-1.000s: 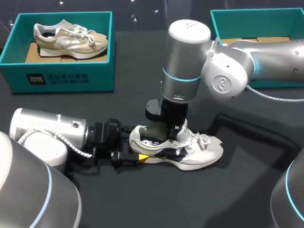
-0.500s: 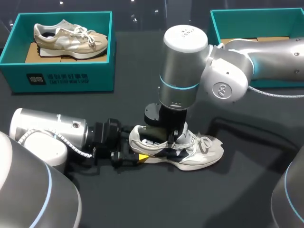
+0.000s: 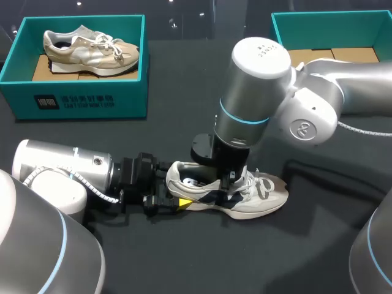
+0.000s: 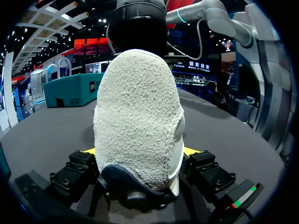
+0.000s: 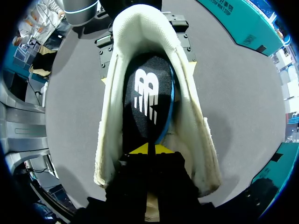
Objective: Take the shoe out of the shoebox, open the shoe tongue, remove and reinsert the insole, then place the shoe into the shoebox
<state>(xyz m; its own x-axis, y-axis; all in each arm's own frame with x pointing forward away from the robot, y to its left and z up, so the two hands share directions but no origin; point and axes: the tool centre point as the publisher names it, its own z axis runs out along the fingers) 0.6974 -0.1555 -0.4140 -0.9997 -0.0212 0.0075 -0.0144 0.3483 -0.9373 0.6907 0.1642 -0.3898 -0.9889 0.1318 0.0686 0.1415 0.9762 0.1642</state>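
Right gripper (image 5: 147, 149): yellow tips drawn together down inside the shoe (image 3: 260, 197), apparently nipping the black insole (image 5: 145, 98), though the contact itself is hard to see; left gripper (image 4: 140, 150): fingers clamped either side of the shoe's heel; shoe upright on the dark table (image 3: 184, 257), toe toward my right; teal shoebox (image 3: 318, 30) well behind it.

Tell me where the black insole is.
In the right wrist view the insole lies inside the shoe, just ahead of the right tool. In the head view that shoe sits mid-table, heel in the left tool.
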